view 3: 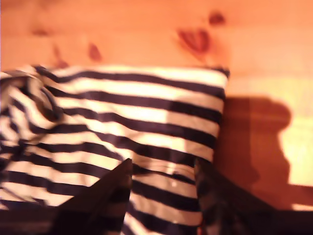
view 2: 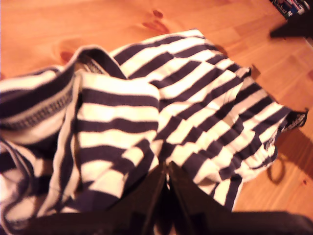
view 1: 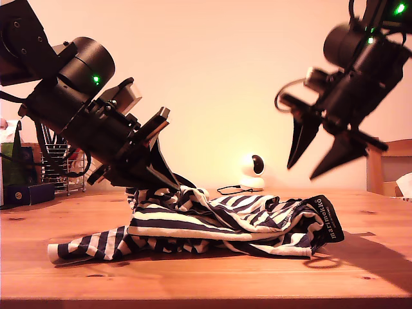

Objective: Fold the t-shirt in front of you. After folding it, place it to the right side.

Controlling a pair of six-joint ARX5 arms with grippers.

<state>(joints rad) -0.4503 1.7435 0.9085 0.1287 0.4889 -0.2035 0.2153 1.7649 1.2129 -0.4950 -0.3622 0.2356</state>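
The t-shirt (view 1: 225, 222), striped dark navy and white, lies bunched in a loose heap on the wooden table (view 1: 206, 280), its dark neckband with white lettering toward the exterior view's right. My first gripper (view 1: 168, 180) reaches down at the exterior view's left, and its fingers are shut on a raised fold of the t-shirt (view 2: 195, 107); in the first wrist view the first gripper (view 2: 166, 169) pinches fabric. My second gripper (view 1: 301, 172) hangs open in the air above the heap's end at the exterior view's right. Below the second gripper (view 3: 164, 164) lies striped t-shirt cloth (view 3: 137, 112).
A small white camera (view 1: 253, 171) and a thin dark cable (view 1: 235, 189) sit at the table's back. A wire rack (view 1: 61, 164) and a dark box (view 1: 26, 193) stand at the exterior view's left. Wooden furniture (view 1: 389, 167) stands at its right.
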